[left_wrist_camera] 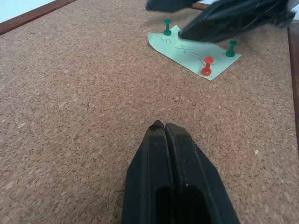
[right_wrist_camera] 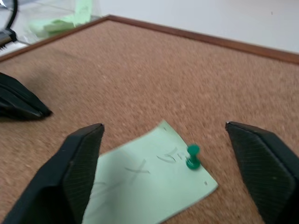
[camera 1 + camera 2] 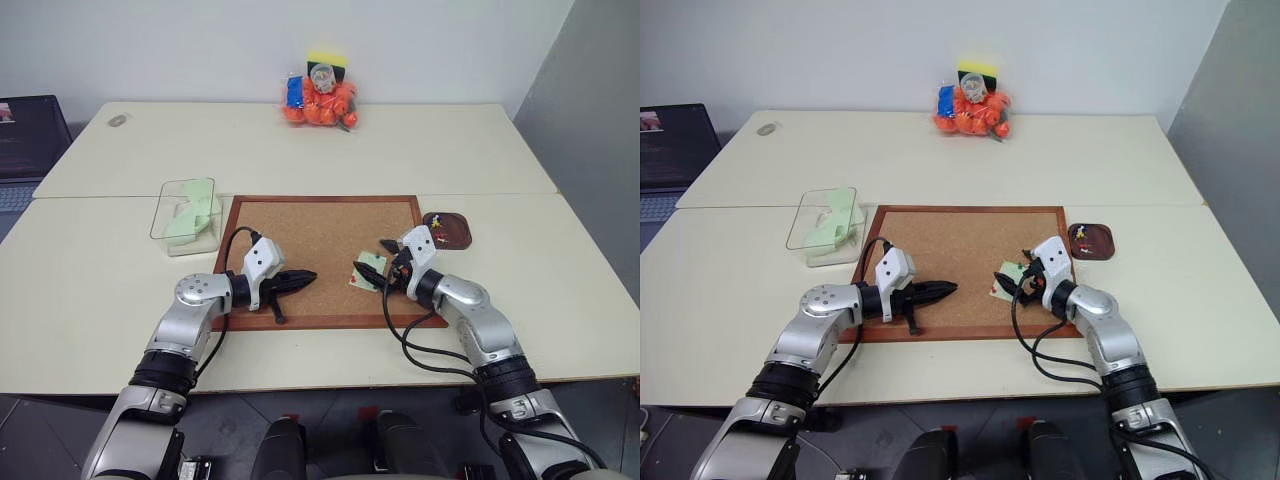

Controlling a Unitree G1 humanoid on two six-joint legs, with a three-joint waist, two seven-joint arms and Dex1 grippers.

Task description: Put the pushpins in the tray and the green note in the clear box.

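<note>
Nearest, over the cork board [image 3: 320, 240]: left gripper [image 1: 164, 128] pressed shut on nothing, right gripper [image 2: 163, 128] spread wide astride the green note [image 1: 194, 53], gripping nothing. Note pinned flat by three pushpins [image 1: 207, 66], partly hidden under black fingers. Bare cork between the grippers. Beyond the right edge, tray [image 3: 458, 236] with pins too small to count. Off the left edge, clear box [image 3: 172, 225] with green slips.

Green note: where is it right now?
The green note lies pinned on the cork board, toward its front right part, right in front of the open right gripper; the tray sits off the board's right edge.
</note>
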